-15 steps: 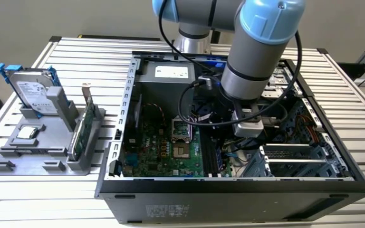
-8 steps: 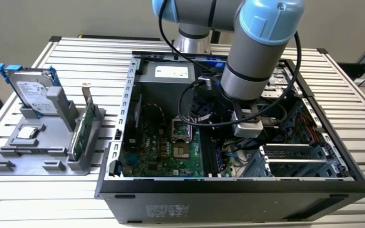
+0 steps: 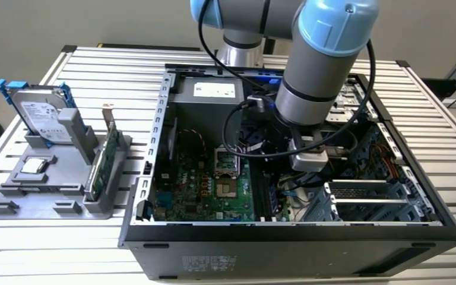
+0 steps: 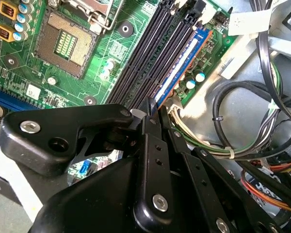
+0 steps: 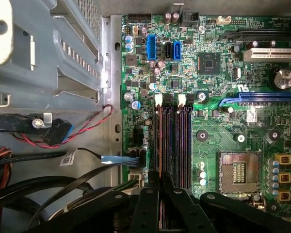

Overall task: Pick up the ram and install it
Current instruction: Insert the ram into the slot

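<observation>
the ram [image 4: 180, 73] stands on edge in the outermost of the black memory slots [image 4: 145, 53] on the green motherboard [image 5: 223, 121], inside the open computer case [image 3: 291, 237] on the slatted tabletop [image 3: 22, 237]. the gripper [image 4: 153, 114] is low over its far end; the jaws look nearly closed around the stick's top edge, though contact is hard to confirm. the hard drive [image 3: 42, 116] and green card [image 3: 101, 157] stand in a grey holder [image 3: 34, 205] beside the case.

One ram [image 4: 180, 74], four memory slots [image 5: 172, 141], one hard drive [image 3: 42, 116]
</observation>
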Tool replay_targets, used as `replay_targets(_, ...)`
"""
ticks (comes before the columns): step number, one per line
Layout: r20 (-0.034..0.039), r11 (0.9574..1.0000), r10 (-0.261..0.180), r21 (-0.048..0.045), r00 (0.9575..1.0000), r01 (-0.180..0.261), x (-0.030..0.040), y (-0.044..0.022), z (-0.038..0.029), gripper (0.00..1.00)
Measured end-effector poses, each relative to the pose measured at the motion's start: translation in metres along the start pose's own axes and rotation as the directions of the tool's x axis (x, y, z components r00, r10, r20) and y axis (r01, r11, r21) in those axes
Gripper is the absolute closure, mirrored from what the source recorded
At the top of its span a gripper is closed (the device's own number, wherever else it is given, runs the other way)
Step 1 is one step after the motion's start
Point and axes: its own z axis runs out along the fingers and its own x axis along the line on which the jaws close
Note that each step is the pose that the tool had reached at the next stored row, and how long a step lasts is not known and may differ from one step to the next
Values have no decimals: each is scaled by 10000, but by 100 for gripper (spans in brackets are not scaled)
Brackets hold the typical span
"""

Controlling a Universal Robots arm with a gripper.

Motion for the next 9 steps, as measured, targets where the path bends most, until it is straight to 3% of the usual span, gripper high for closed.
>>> replay_targets(9,0,10000,0,-1,10000,0,1,-1,25,100)
